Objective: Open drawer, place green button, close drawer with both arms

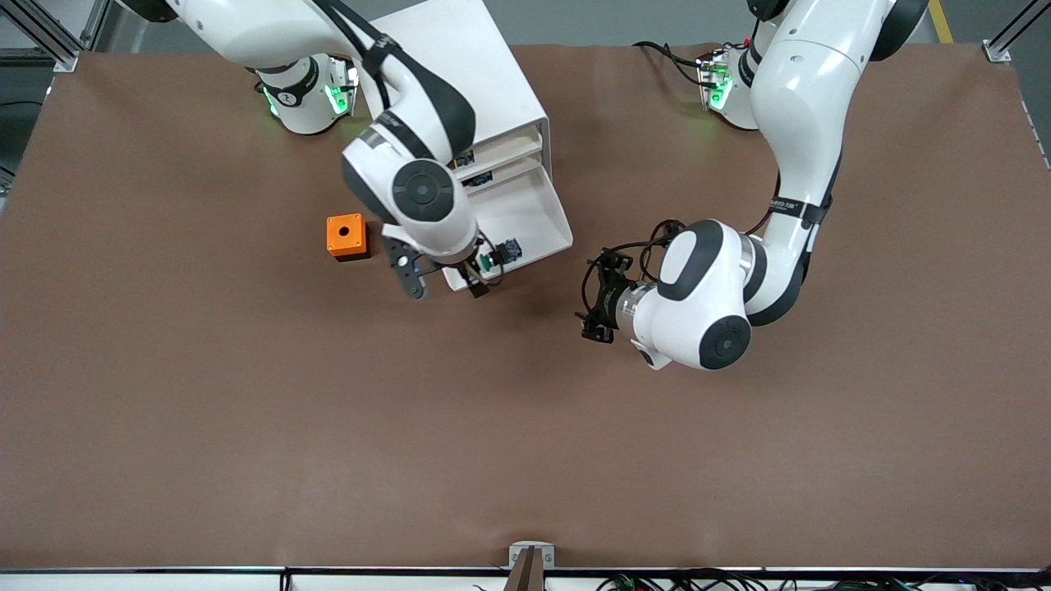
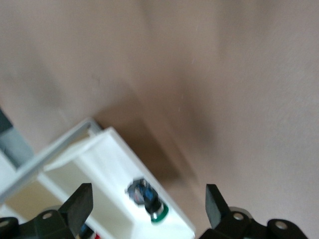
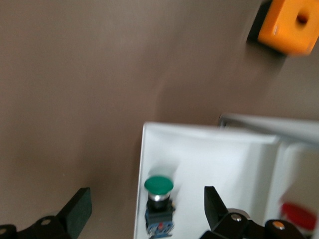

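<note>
In the front view the right gripper [image 1: 443, 279] hangs with fingers apart over the pulled-out drawer [image 1: 538, 217], the button [image 1: 499, 256] lying in it just beside; the drawer looks light and stiff, best pushed at its front lip, partly hidden by that arm. The left wrist view shows the waiting left gripper [image 2: 147, 204] spread, facing the drawer corner. The right wrist view shows the green cap up, its body cut off.

From my front camera, the right arm [image 1: 410, 164] hides part of the cabinet [image 1: 468, 74]. The orange box [image 3: 289, 25] is cut off and blurred in the right wrist view.
</note>
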